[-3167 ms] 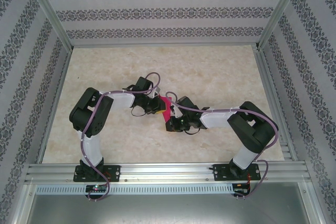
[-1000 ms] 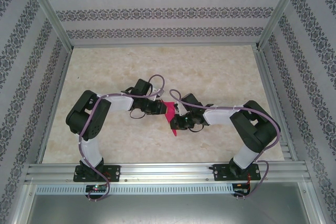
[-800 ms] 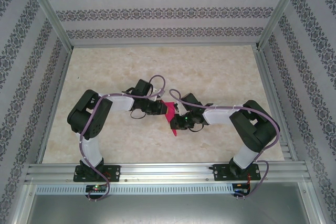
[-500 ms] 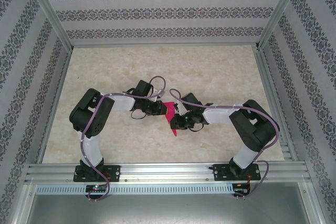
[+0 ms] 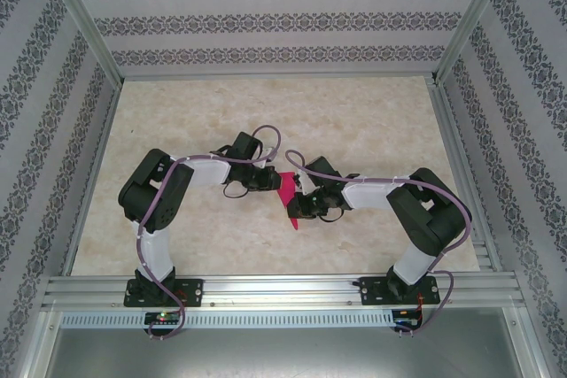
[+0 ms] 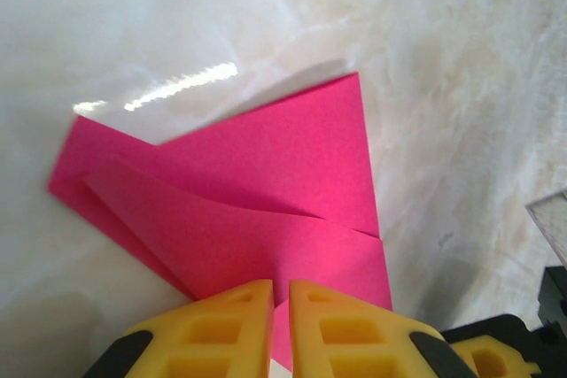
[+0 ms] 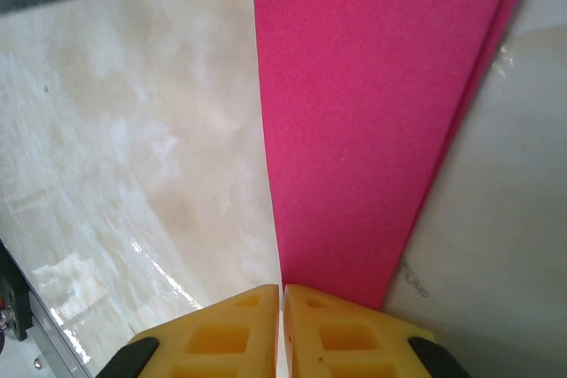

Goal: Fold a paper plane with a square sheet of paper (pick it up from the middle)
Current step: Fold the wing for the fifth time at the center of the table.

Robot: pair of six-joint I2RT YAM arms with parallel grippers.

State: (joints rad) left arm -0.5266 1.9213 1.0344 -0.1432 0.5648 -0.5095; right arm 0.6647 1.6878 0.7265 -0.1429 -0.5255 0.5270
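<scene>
Over the table [image 5: 372,121], bent arms [image 5: 199,168] meet, left pincer [image 6: 280,294] and right pincer [image 7: 282,297] pinching paper [image 6: 266,174].

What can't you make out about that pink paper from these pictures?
- Top view: the folded pink paper is small and partly covered by the left gripper and the right gripper, so its folds can't be counted.
- Left wrist view: the yellow fingers hide the paper's near edge.
- Right wrist view: the picture's top edge cuts off the paper's far end.
</scene>
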